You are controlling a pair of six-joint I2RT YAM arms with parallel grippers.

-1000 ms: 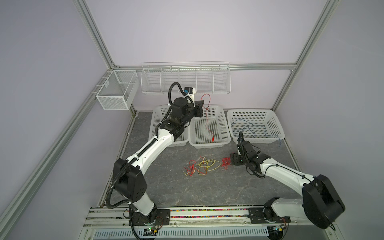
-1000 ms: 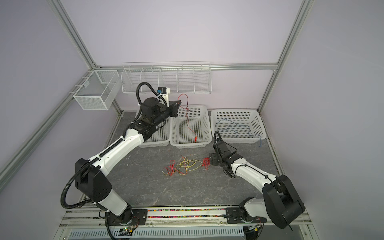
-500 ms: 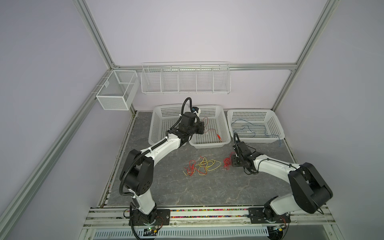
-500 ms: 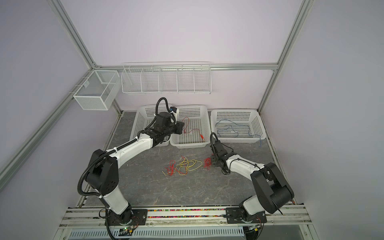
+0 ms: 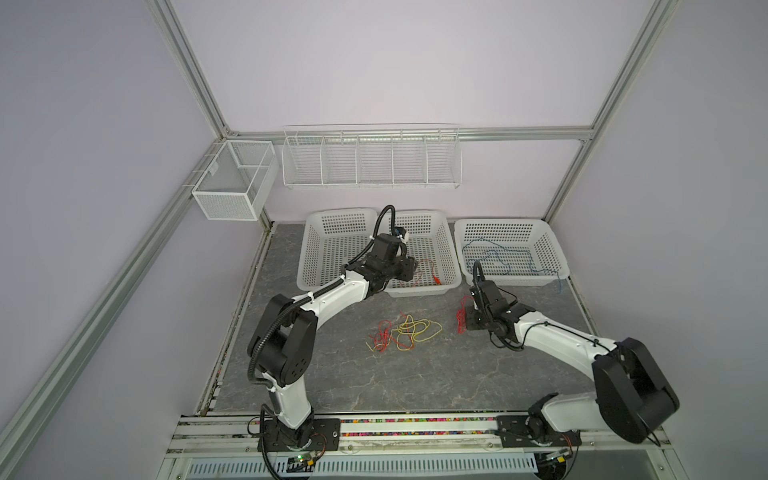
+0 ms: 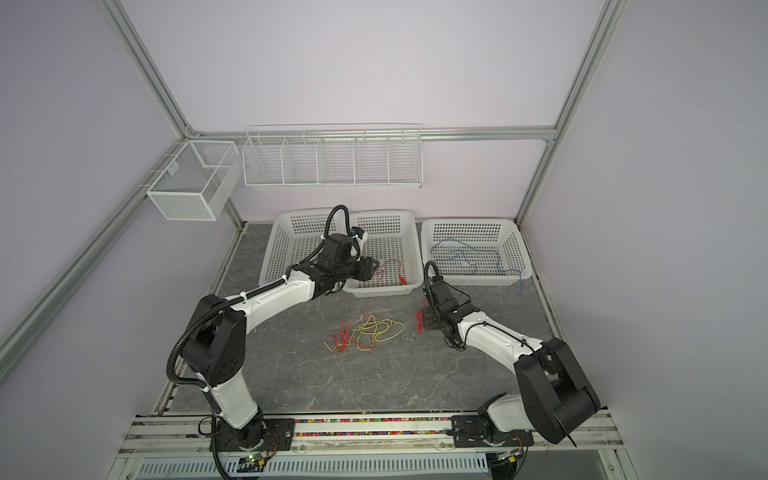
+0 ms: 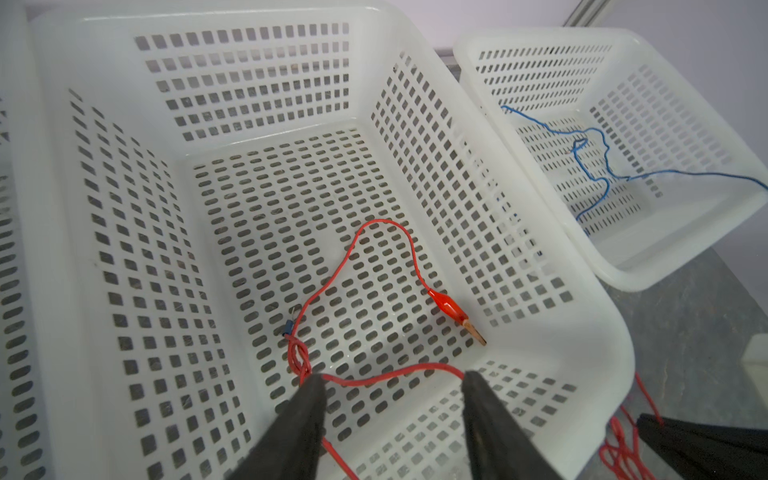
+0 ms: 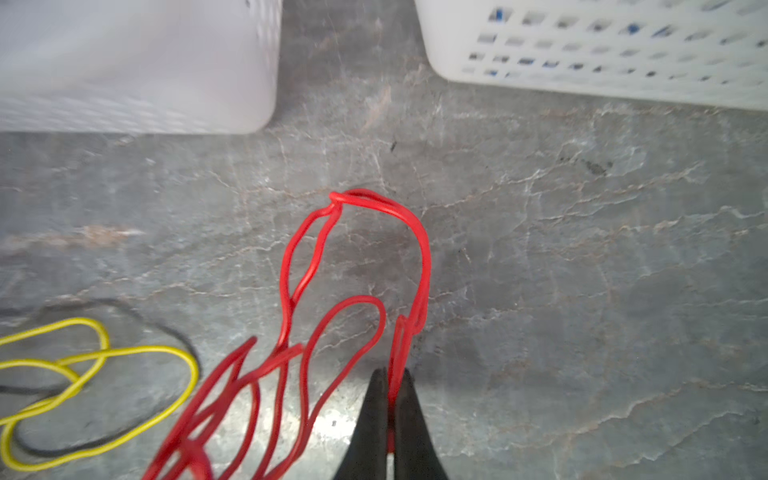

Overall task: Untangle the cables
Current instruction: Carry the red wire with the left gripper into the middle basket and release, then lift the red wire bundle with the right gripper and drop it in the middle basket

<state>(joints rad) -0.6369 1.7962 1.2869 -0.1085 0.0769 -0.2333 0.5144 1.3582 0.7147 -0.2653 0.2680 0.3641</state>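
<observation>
Three white perforated plastic baskets stand in a row at the rear of the grey, marble-patterned table top (image 5: 415, 374). Reference item: the middle basket (image 5: 424, 224).

- Left basket (image 5: 332, 232): just beside the middle basket, to its left in both top views.
- Right basket (image 5: 507, 230): just beside the middle basket, to its right.
- White wire rack (image 5: 372, 160): five compartments, mounted on the rear wall above the middle basket.
- White mesh box (image 5: 232, 187): hung on the side frame rail, above and left of the middle basket.
- Aluminium frame profile (image 5: 519, 134): horizontal, along the rear wall above the middle basket.
- Mounting rail (image 5: 415, 432): at the table's near edge, well apart from the middle basket.
</observation>
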